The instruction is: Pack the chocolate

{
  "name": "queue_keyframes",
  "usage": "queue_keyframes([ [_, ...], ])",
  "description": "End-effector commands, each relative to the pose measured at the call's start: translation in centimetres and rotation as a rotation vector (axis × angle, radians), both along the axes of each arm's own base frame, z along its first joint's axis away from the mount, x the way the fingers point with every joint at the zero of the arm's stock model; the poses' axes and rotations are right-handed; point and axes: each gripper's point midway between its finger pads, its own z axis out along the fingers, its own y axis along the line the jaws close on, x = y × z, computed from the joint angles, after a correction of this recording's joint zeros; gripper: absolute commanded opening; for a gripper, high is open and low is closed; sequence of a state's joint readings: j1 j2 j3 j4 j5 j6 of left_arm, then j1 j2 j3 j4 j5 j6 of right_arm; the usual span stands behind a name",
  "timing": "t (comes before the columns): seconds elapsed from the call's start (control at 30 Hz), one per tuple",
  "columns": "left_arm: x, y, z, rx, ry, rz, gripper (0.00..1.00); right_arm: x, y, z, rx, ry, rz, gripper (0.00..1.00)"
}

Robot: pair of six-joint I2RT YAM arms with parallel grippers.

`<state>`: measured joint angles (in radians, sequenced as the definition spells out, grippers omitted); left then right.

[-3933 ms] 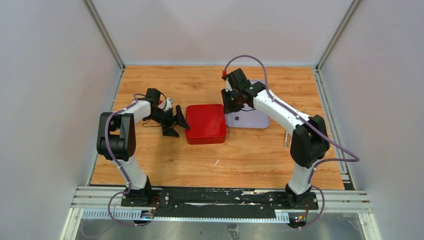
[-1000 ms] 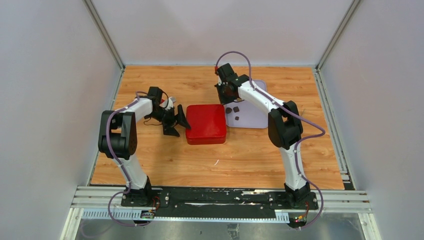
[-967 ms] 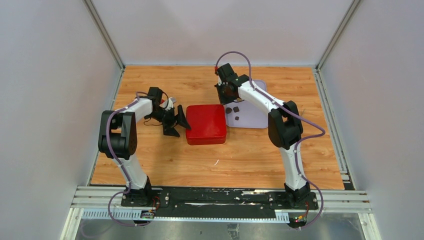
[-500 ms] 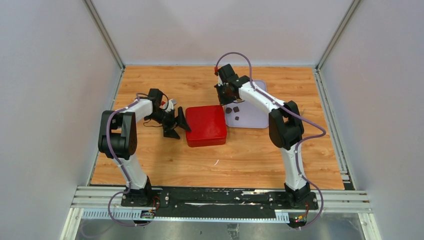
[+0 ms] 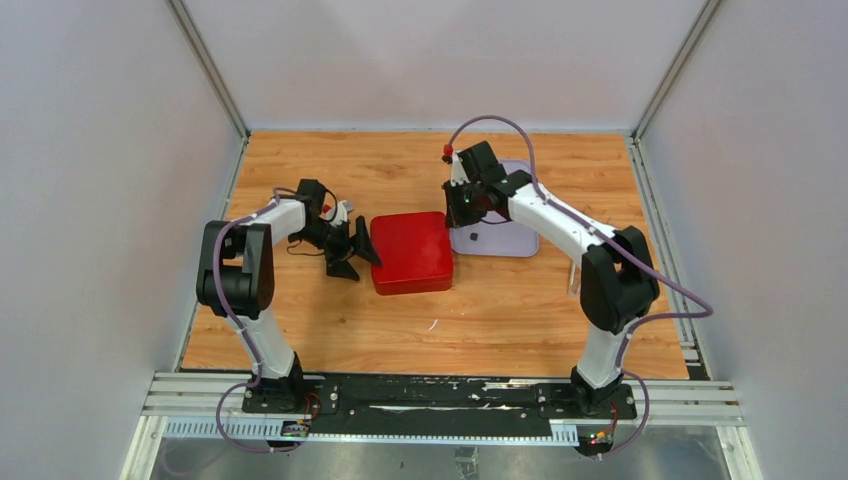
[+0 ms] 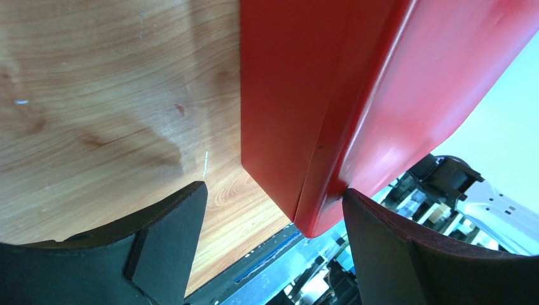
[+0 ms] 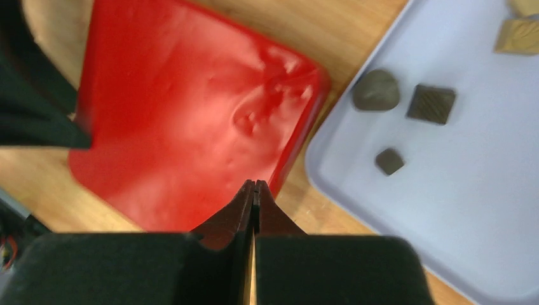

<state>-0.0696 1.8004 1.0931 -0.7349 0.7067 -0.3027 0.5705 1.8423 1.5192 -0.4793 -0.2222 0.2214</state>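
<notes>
The left gripper (image 6: 273, 190) is standing wide, its two dark fingers (image 6: 166, 240) showing at the bottom of the wrist view with a corner of the red box (image 6: 299, 95) reaching down between them; the finger at lower right is sitting right against the box's rim, though I cannot tell whether it is touching, and the other is hanging well clear over the wooden table (image 6: 95, 95). From above, this gripper (image 5: 357, 252) is lying left of centre, against the box's (image 5: 412, 250) left side. The right gripper (image 7: 254, 185) is pressing its fingers together with nothing between them, pointing up from the bottom middle of its view at the box's (image 7: 191, 127) right edge, where the box is lying just beside a lilac tray (image 7: 445, 222). From above, it (image 5: 462, 208) is hovering right of centre over the gap between box and tray (image 5: 512, 240). The chocolate (image 7: 376, 89) is lying loose on the tray at upper right of the wrist view: a round grey-brown piece, a dark square one (image 7: 431, 103) beside it, a smaller dark one (image 7: 389, 161) below, and a tan one (image 7: 518, 36) at the frame's edge.
</notes>
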Motion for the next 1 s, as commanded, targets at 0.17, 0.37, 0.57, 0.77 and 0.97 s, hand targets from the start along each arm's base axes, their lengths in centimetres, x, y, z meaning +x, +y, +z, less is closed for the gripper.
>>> queue_keyframes([
  [0.17, -1.8, 1.1, -1.9, 0.085, 0.049, -0.027, 0.82, -9.9, 2.6, -2.8, 0.158, 0.175, 0.309, 0.0],
  [0.37, -1.7, 1.0, -1.5, 0.083, 0.036, -0.024, 0.82, -11.5, 1.9, -4.1, 0.142, 0.223, 0.29, 0.0],
  [0.57, -1.9, 1.1, -1.3, 0.084, 0.035, -0.025, 0.82, -11.0, 1.4, -3.8, 0.111, 0.198, 0.257, 0.0],
  [0.77, -1.9, 1.1, -1.3, 0.085, 0.032, -0.024, 0.82, -7.2, 1.5, -0.3, 0.098, 0.058, 0.15, 0.0],
  [0.97, -2.0, 1.1, -1.3, 0.084, 0.034, -0.026, 0.82, -1.5, -0.4, 1.2, -0.053, -0.02, -0.057, 0.0],
])
